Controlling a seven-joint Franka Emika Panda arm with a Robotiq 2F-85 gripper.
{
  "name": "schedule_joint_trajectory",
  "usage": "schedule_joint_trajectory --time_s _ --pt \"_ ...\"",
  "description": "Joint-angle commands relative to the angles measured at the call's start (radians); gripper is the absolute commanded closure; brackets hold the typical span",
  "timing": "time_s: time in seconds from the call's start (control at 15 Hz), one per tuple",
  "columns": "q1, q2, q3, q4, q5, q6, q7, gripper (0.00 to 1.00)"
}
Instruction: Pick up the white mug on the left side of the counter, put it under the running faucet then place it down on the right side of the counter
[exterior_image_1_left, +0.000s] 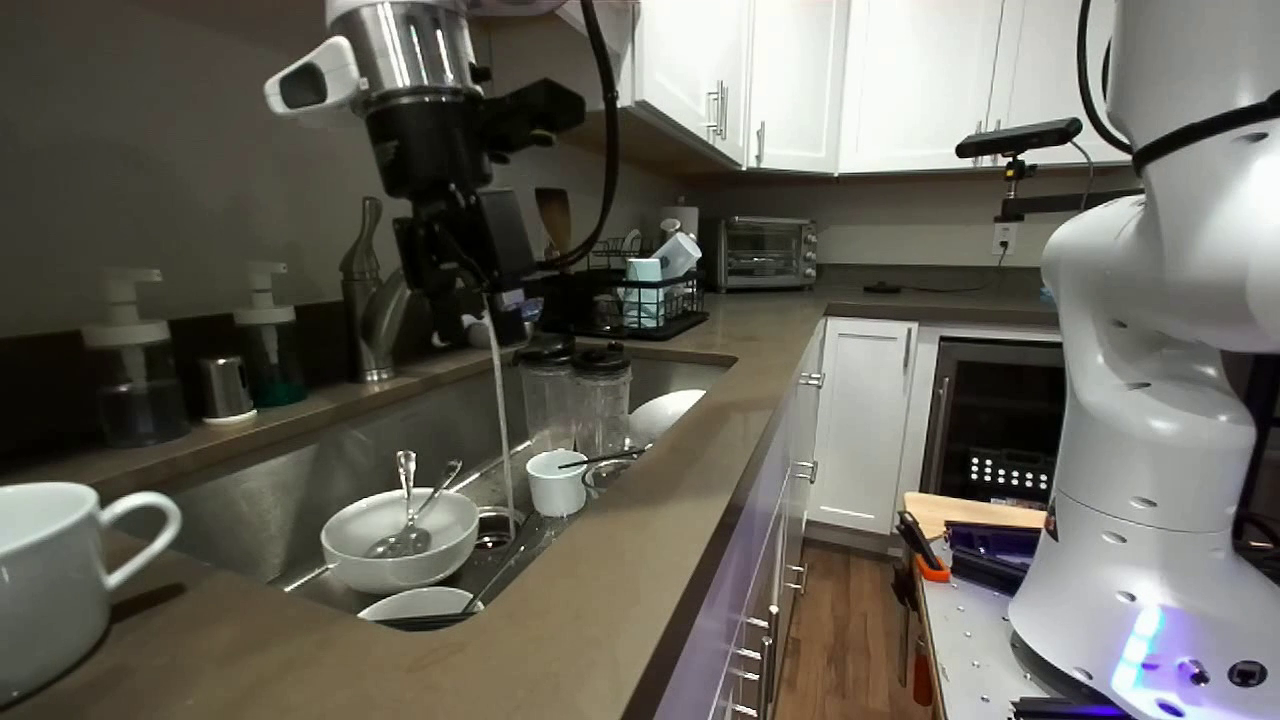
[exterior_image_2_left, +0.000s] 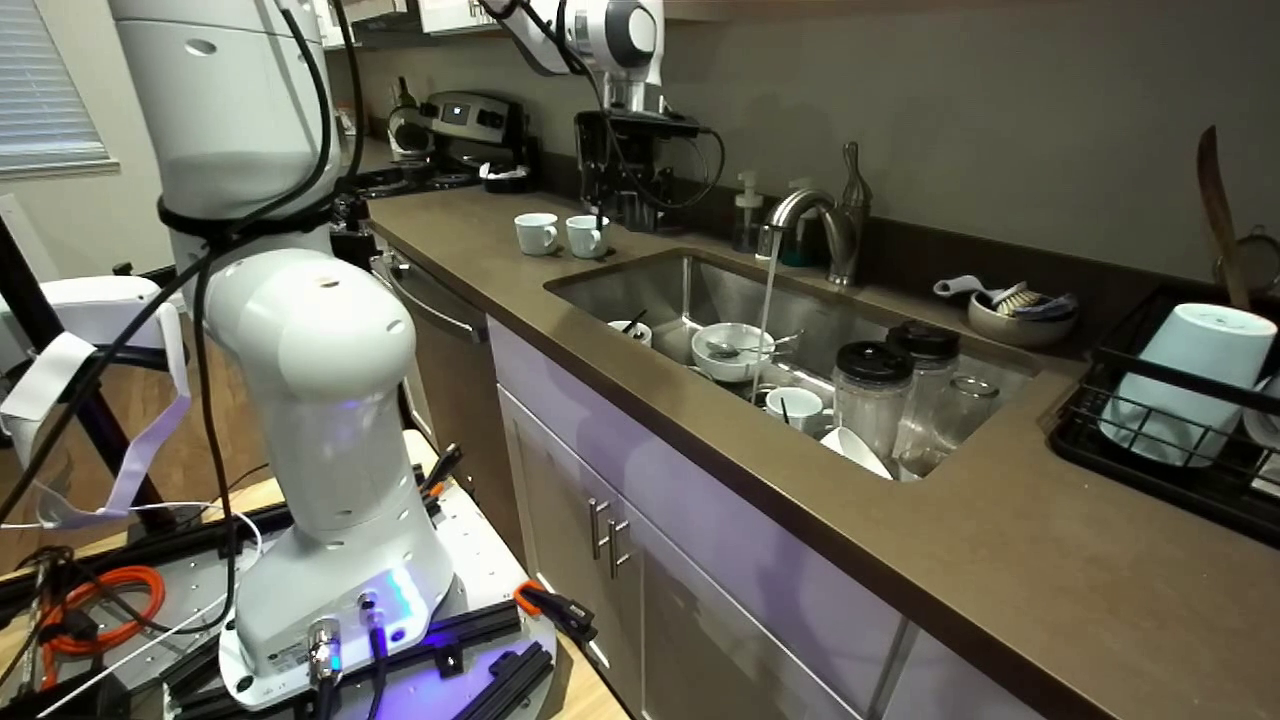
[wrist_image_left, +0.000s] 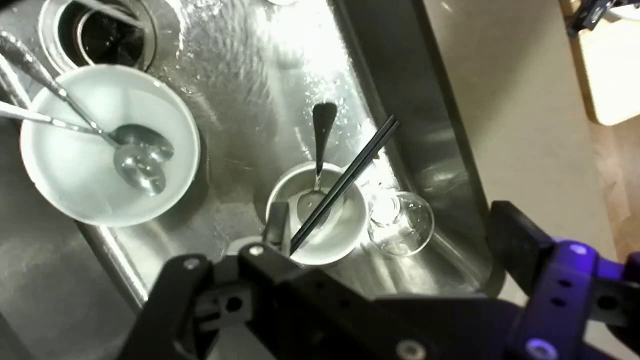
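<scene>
A glossy white mug (exterior_image_1_left: 45, 580) with a big loop handle stands upright on the brown-grey counter (exterior_image_1_left: 640, 560) in an exterior view. In an exterior view two white mugs stand side by side on the counter's far end, a left mug (exterior_image_2_left: 537, 234) and a right mug (exterior_image_2_left: 587, 236). The silver faucet (exterior_image_2_left: 835, 225) runs a stream of water into the sink; its spout is partly hidden behind the gripper in an exterior view (exterior_image_1_left: 378, 330). My gripper (exterior_image_1_left: 478, 325) is above the sink's end near the mugs. In the wrist view its fingers (wrist_image_left: 397, 235) are wide apart with nothing between them.
The steel sink holds a white bowl with spoons (wrist_image_left: 110, 145), a cup with chopsticks (wrist_image_left: 330, 225), a clear glass (wrist_image_left: 402, 225) and lidded jars (exterior_image_2_left: 875, 385). Soap bottles (exterior_image_1_left: 135, 370) line the back ledge. A black dish rack (exterior_image_2_left: 1180, 430) stands past the sink.
</scene>
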Motion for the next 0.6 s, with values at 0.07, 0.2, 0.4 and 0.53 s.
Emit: schedule_joint_trajectory --time_s 0.07,0.2,0.4,0.53 --pt "0.026 0.087 0.04 0.033 -0.063 0.176 -0.011 0.0" --pt "0.026 0.114 0.055 0.03 -0.045 0.268 -0.033 0.0" --pt "0.023 0.17 0.081 0.054 -0.012 0.354 -0.089 0.0" --pt "0.02 0.208 0.095 0.084 0.001 0.368 -0.132 0.0"
